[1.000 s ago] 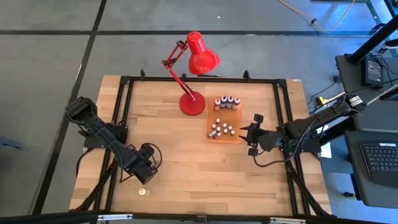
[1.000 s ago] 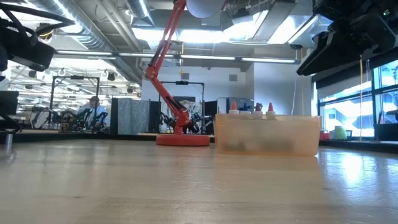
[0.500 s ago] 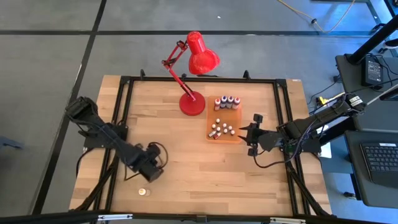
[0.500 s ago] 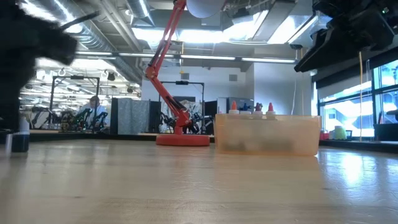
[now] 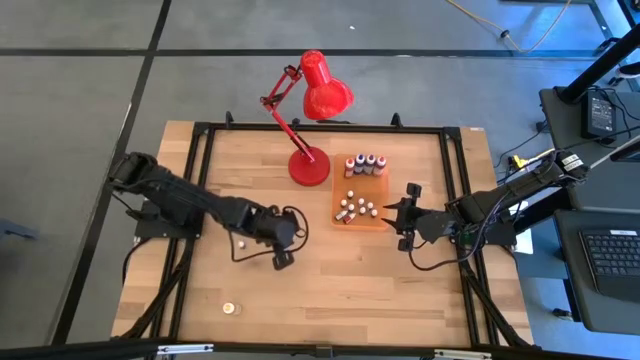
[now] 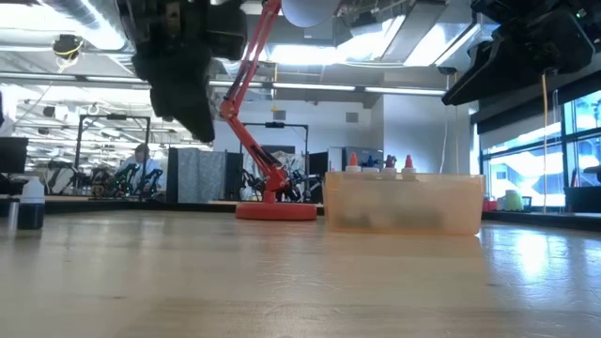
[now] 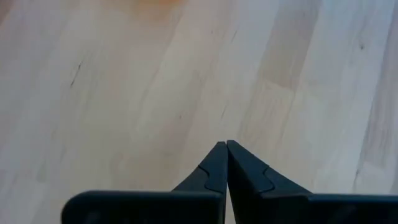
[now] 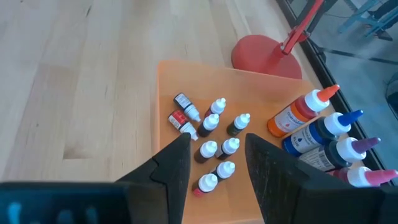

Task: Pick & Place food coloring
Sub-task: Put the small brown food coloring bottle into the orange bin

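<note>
Food coloring bottles [image 8: 214,149] in orange tray [image 8: 163,87], just beyond spread right claw [image 8: 214,163]; left claw [image 7: 226,148] pressed together, empty

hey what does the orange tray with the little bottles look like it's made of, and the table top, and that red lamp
Orange tray: likely translucent plastic; the low view shows its wall cloudy and see-through. Table top: pale wood, probably butcher block; grain and joined strips show, somewhat glossy finish. Red desk lamp: smooth, red-painted shade, arm and base, probably metal, though plastic can't be ruled out.
</note>
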You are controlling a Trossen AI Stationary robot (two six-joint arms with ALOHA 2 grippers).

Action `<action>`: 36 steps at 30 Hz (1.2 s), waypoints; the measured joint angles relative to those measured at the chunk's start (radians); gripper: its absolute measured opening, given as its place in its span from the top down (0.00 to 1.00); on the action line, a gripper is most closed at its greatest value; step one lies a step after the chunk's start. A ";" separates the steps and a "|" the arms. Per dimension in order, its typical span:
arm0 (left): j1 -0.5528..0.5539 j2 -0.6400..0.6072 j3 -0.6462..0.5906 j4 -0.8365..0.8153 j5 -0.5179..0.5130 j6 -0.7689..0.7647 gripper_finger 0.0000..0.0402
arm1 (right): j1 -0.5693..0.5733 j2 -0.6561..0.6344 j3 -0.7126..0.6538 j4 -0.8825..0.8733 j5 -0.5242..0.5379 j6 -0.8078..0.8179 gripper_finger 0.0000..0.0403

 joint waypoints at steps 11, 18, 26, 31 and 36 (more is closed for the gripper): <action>0.081 0.000 0.003 -0.024 -0.146 0.188 0.99 | 0.000 0.000 0.000 -0.003 0.001 -0.006 0.62; 0.135 0.000 0.003 -0.004 -0.400 0.368 0.98 | 0.000 0.000 0.000 -0.028 0.001 -0.010 0.62; 0.191 0.000 0.003 0.043 -0.445 0.364 0.96 | 0.000 0.000 0.000 -0.027 0.031 0.023 0.62; 0.185 0.000 0.003 0.088 -0.448 0.311 0.96 | 0.000 0.000 0.000 -0.021 0.030 0.024 0.62; 0.159 0.000 0.003 0.183 -0.452 0.328 0.96 | 0.000 0.017 0.000 -0.017 0.029 0.000 0.62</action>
